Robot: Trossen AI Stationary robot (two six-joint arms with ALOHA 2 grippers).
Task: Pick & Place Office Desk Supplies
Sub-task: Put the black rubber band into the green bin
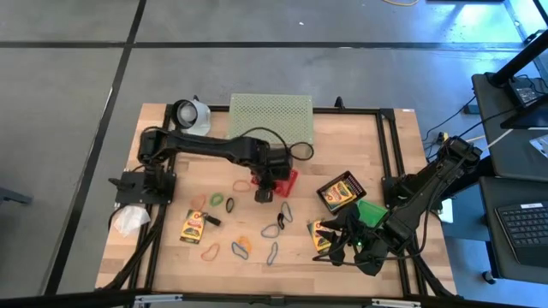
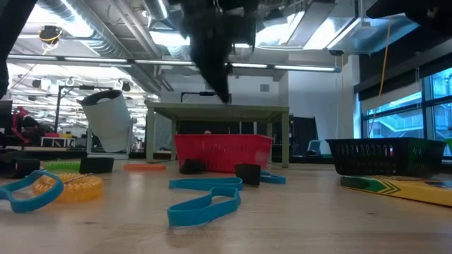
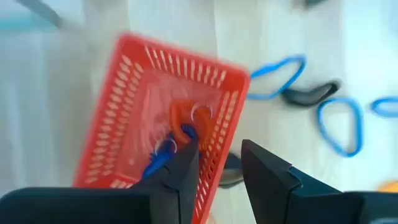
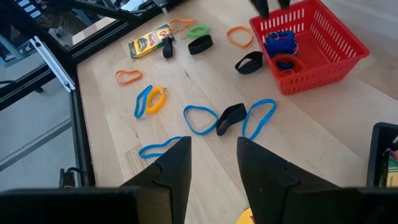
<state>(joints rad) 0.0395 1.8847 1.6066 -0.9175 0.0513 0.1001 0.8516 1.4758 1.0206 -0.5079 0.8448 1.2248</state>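
Left hand: the left hand (image 3: 217, 174) hung over the near rim of the red basket (image 1: 285, 180), its two dark fingers (image 3: 186, 171) parted by a narrow gap and holding nothing.
Red basket: it stood mid-worktop, just in front of the pale green perforated shelf (image 1: 272, 115); inside lay a blue coil (image 4: 278, 42) and an orange loop (image 4: 286, 62).
Right hand: the right hand (image 4: 211, 163) waited above the worktop's right front corner, fingers apart and empty.
Crayon boxes: one yellow-and-green box (image 1: 195, 226) lay at the left front of the wooden worktop (image 1: 342, 145); another (image 1: 322, 233) lay near the right arm; an open black tray of crayons (image 1: 339, 193) sat beside a green box (image 1: 372, 211).
Loops and clips: blue loops (image 4: 200, 119) flanked a black clip (image 4: 231, 117) between basket and front edge; an orange band (image 4: 128, 76), a green band (image 4: 198, 29) and a yellow coil (image 4: 157, 99) lay scattered to the left.
Other: a white wad (image 1: 130, 220) lay at the worktop's left edge.
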